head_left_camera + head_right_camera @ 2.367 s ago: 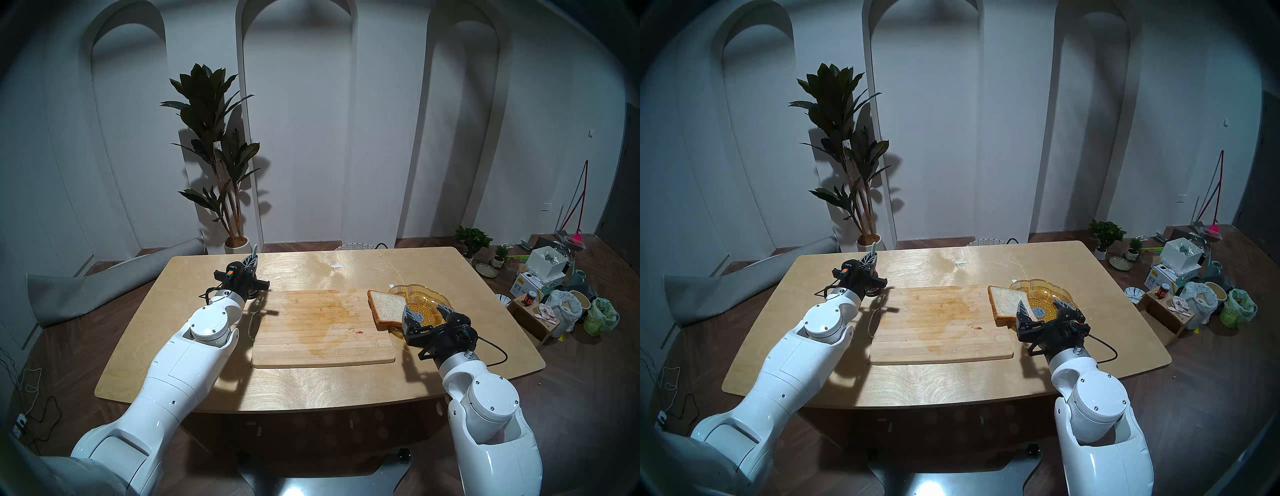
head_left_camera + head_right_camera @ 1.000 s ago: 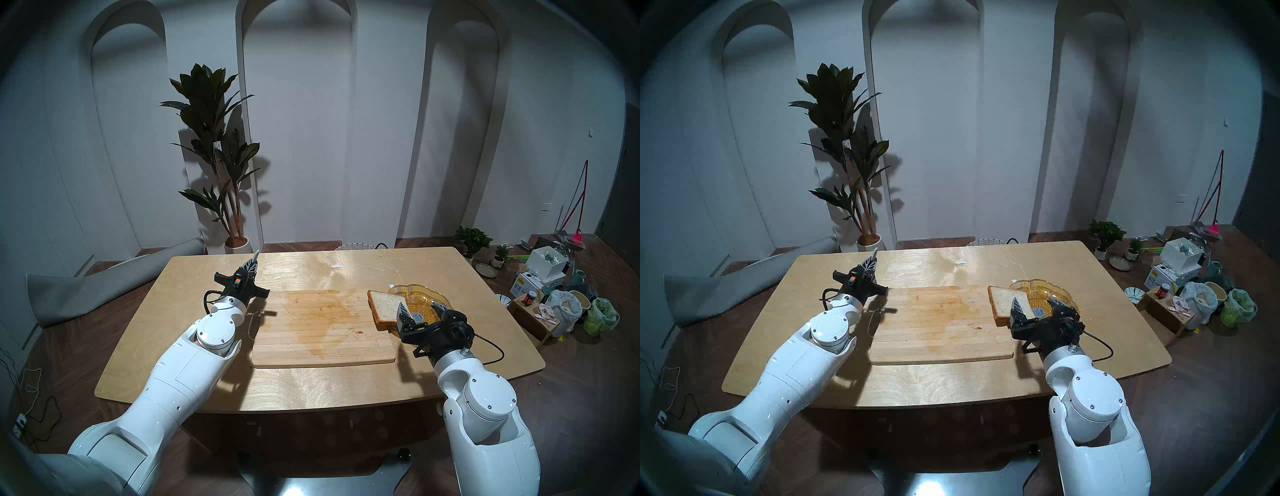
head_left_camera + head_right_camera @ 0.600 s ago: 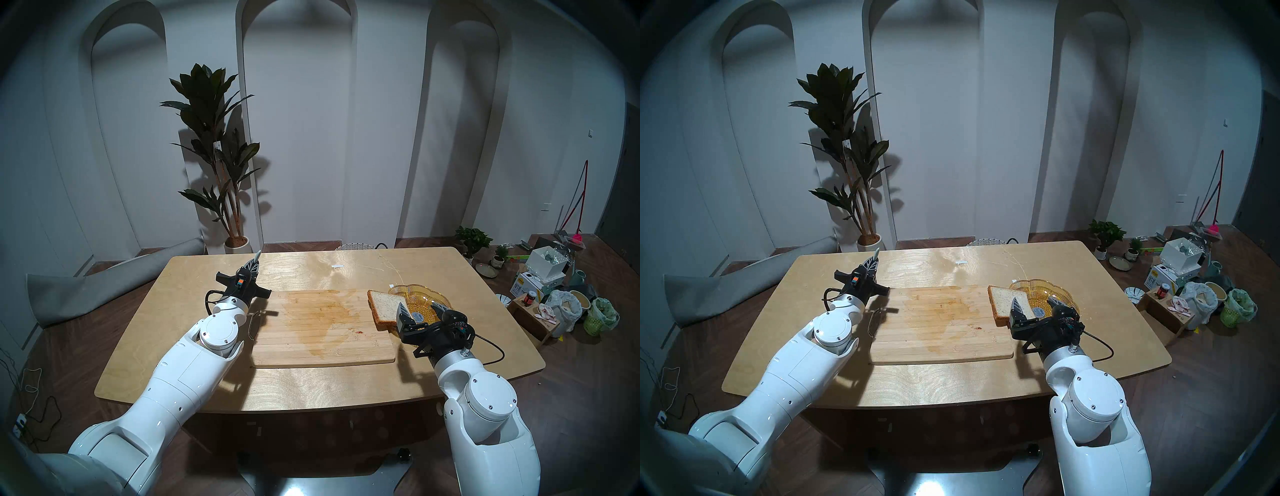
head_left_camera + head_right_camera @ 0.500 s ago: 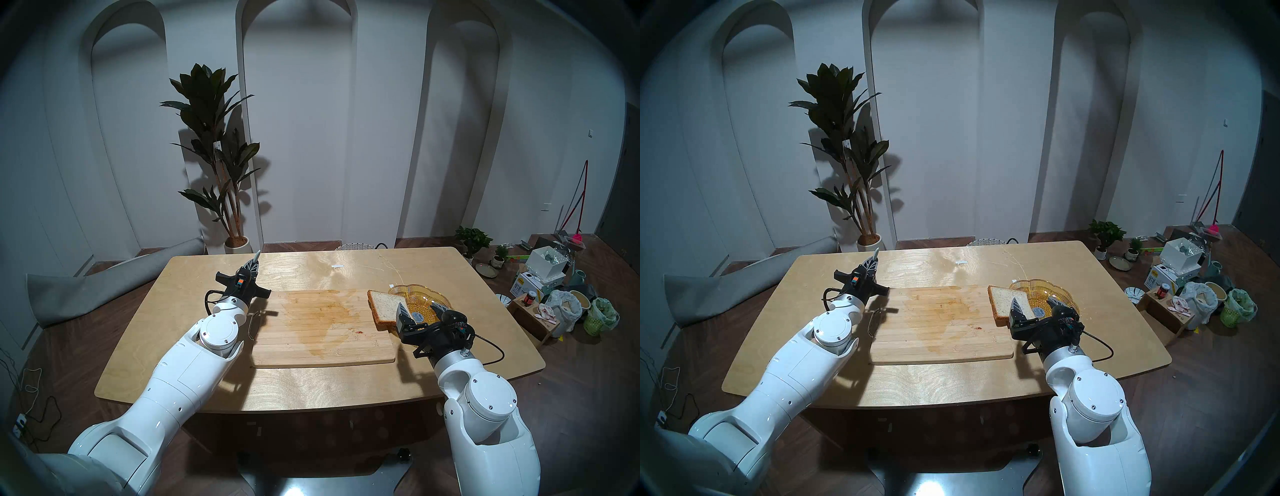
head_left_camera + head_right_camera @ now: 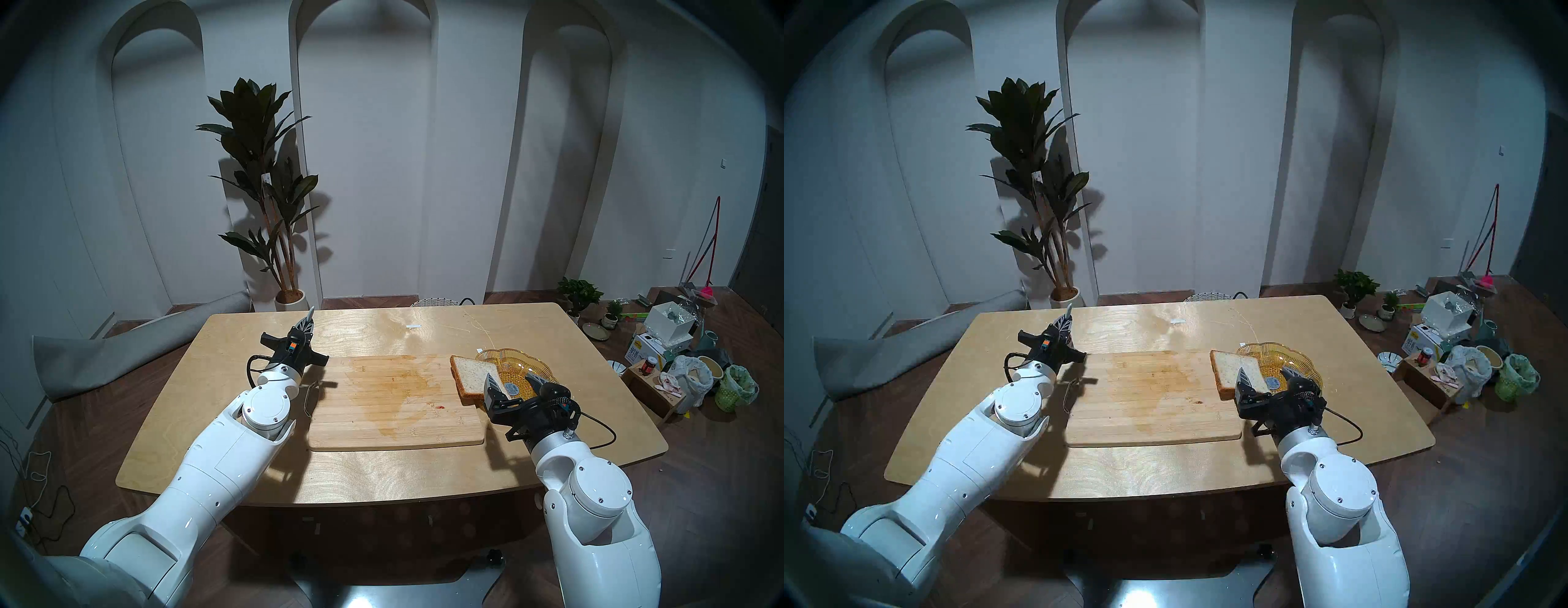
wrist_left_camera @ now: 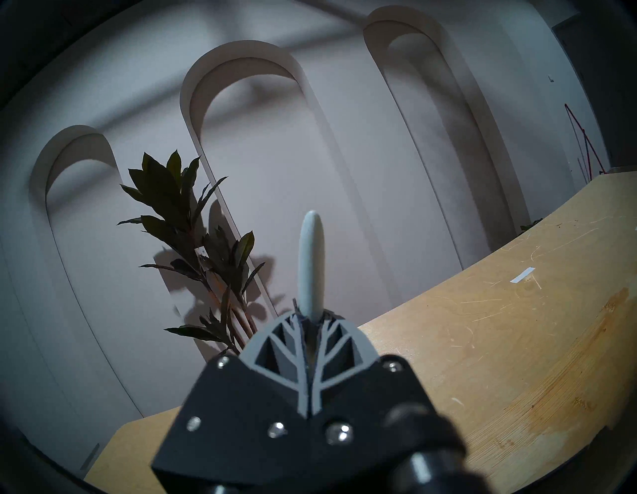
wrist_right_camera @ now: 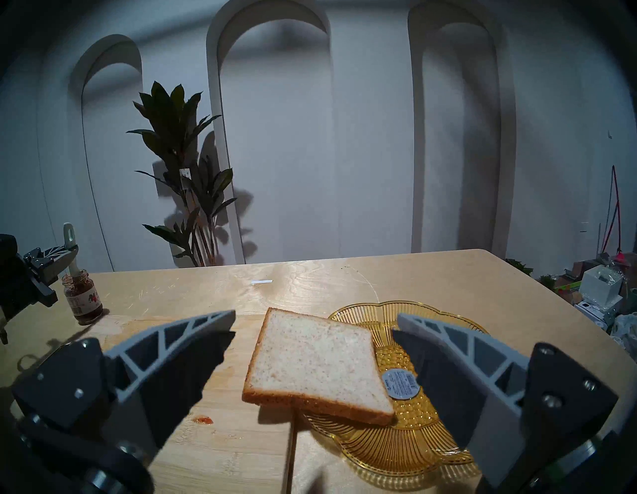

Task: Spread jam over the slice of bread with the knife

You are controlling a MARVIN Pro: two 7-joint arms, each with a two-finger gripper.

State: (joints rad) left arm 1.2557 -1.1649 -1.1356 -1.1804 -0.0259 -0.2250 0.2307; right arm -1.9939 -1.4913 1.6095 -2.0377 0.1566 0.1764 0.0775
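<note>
Item 1, knife (image 6: 312, 265): pale handle clamped upright between the closed fingers of the left gripper (image 6: 310, 331), blade pointing down at the open jar of jam (image 7: 82, 296) by the far-left corner of the cutting board (image 5: 394, 403), seemingly for dipping, though whether the tip is inside cannot be told. Item 2, slice of bread (image 7: 313, 358): bare, resting tilted, half on the amber glass dish (image 7: 396, 438) and half over the board edge. Right gripper (image 7: 310, 355) spread wide, 1 finger each side of the slice without touching, likely placed to grasp or steady it.

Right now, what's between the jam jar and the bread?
In the right wrist view, only the wooden cutting board and bare table lie between the jam jar and bread.
</note>
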